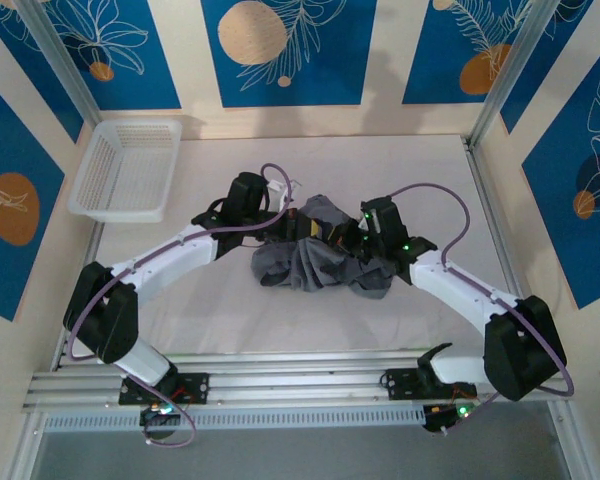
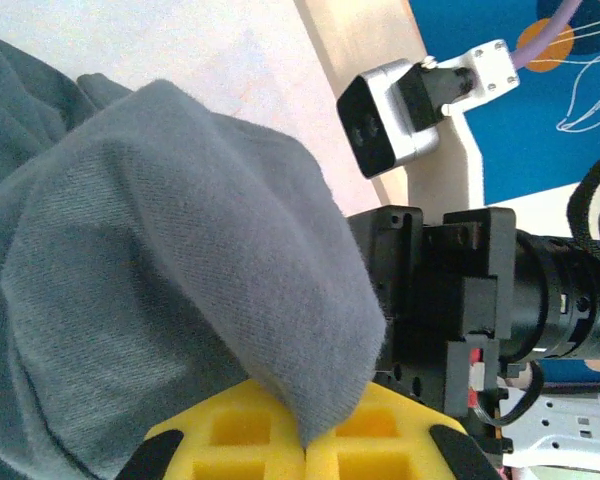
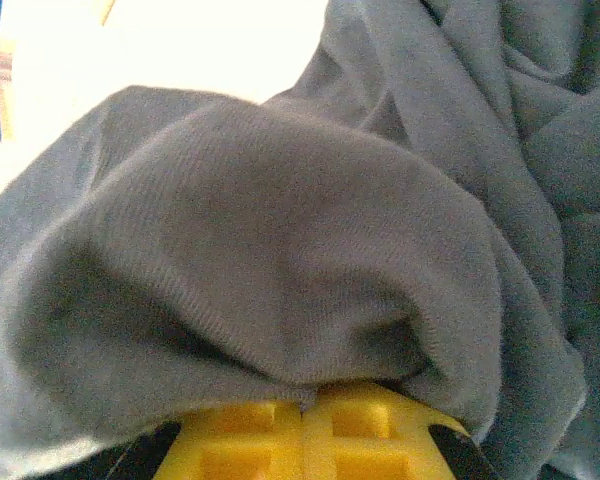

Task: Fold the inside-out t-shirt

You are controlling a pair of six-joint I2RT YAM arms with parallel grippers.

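The slate-grey t-shirt [image 1: 320,262] lies bunched in a heap at the middle of the table, between both arms. My left gripper [image 1: 298,222] sits at the heap's upper left; in the left wrist view its yellow jaws are closed together, shut on a fold of the t-shirt [image 2: 190,260] near the left gripper [image 2: 306,445]. My right gripper [image 1: 342,238] is at the heap's upper right. In the right wrist view the right gripper [image 3: 303,410] is shut on a puffed fold of the t-shirt [image 3: 280,260]. The neck tag is hidden.
A white basket [image 1: 127,168] stands at the back left of the table [image 1: 230,320]. The right arm's black wrist and its camera [image 2: 395,110] hang close in front of my left gripper. Bare table lies in front of the heap.
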